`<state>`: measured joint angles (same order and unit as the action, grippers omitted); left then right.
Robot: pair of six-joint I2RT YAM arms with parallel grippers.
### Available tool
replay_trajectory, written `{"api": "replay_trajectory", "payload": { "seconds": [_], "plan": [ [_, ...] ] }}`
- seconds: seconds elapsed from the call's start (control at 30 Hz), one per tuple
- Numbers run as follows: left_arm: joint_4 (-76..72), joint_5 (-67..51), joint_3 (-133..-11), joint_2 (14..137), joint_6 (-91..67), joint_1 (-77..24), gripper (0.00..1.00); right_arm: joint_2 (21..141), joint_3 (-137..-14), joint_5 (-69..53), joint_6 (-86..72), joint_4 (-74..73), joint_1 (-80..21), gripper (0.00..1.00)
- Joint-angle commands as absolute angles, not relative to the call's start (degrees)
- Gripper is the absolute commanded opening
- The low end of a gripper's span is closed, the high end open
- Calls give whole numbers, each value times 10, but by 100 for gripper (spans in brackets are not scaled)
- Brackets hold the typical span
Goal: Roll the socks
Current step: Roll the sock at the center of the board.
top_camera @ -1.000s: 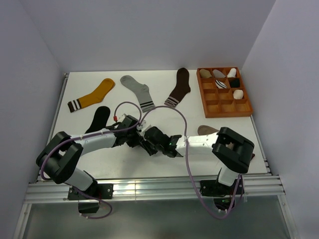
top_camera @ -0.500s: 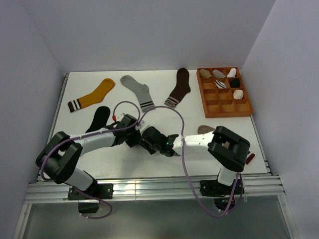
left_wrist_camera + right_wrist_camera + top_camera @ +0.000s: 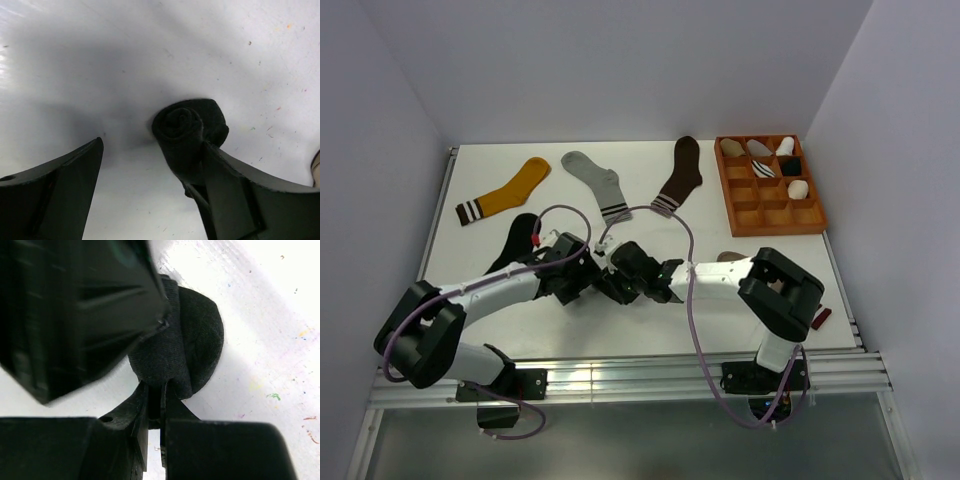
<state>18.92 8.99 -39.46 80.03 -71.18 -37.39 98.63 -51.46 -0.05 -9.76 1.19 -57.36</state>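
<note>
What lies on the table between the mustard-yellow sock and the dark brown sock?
The light grey sock lies between the mustard-yellow sock and the dark brown sock, seen in the top external view.

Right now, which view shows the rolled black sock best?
Left wrist: the rolled black sock shows its spiral end clearly. Right wrist has it close, half hidden by a black finger. In top external, the left gripper and right gripper cover it.

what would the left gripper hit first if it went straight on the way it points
Most likely the rolled black sock, ahead between the open fingers of the left gripper, close against one; beyond it the table, though depth is unclear.
</note>
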Motion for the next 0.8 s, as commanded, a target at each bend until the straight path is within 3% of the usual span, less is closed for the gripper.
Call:
{"api": "replay_trajectory", "payload": {
  "seconds": [0.0, 0.23, 0.57, 0.77],
  "plan": [
    [207, 107, -376, 771, -719, -359, 85, 1017, -511, -60, -113, -72, -558, 0],
    [210, 127, -347, 726, -742, -350, 89, 1036, -539, -191, -125, -102, -517, 0],
    [141, 147, -261, 561, -726, -351, 86, 1111, -582, -423, -185, -107, -424, 0],
    [70, 116, -247, 577, -715, -375, 84, 1159, -571, -533, -249, -45, -384, 0]
  ]
}}
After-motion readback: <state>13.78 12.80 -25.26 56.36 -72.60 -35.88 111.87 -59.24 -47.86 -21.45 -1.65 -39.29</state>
